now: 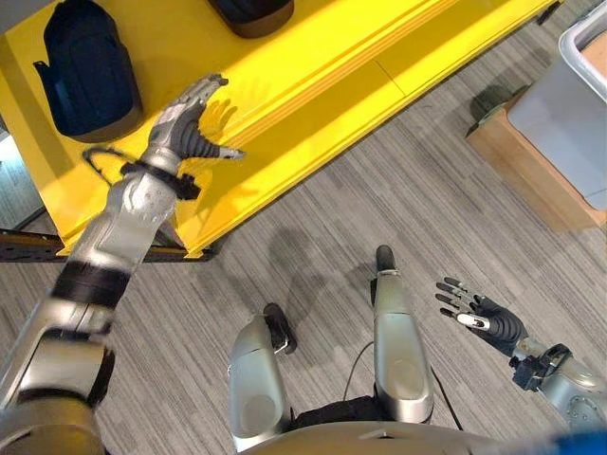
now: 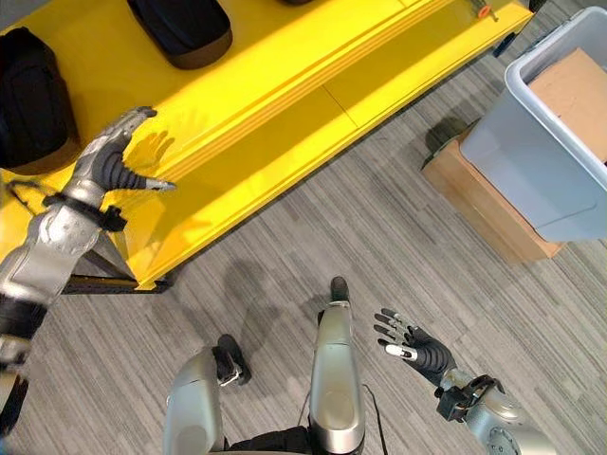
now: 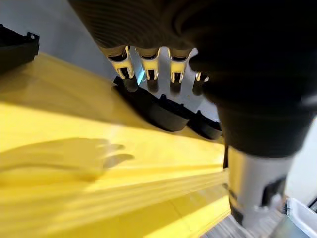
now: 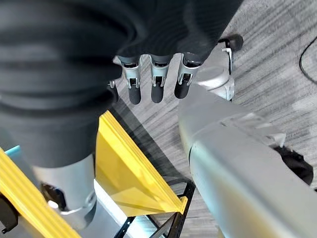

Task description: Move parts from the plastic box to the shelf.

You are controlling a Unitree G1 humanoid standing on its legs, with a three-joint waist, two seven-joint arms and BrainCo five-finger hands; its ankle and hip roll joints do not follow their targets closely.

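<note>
Shelf (image 1: pixel 313 85) is yellow, black parts (image 1: pixel 87 71) sitting on it | left robot hand (image 1: pixel 185 123) hovers over the shelf, fingers straight and spread, holding nothing | right robot hand (image 2: pixel 413 346) low over the floor (image 1: pixel 379 199), fingers apart, empty | grey plastic box (image 2: pixel 541 161) on a wooden stand (image 2: pixel 479 204) off right, looks like cardboard (image 2: pixel 574 95) inside

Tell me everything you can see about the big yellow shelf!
The yellow shelf is a long, flat board with a smooth, shiny, bright surface and thin ridges running along its length. It rests on a black metal frame above the grey striped floor. Black parts lie on it, apart from each other. The left hand hovers over it with straight fingers, holding nothing and casting a shadow on the surface.
</note>
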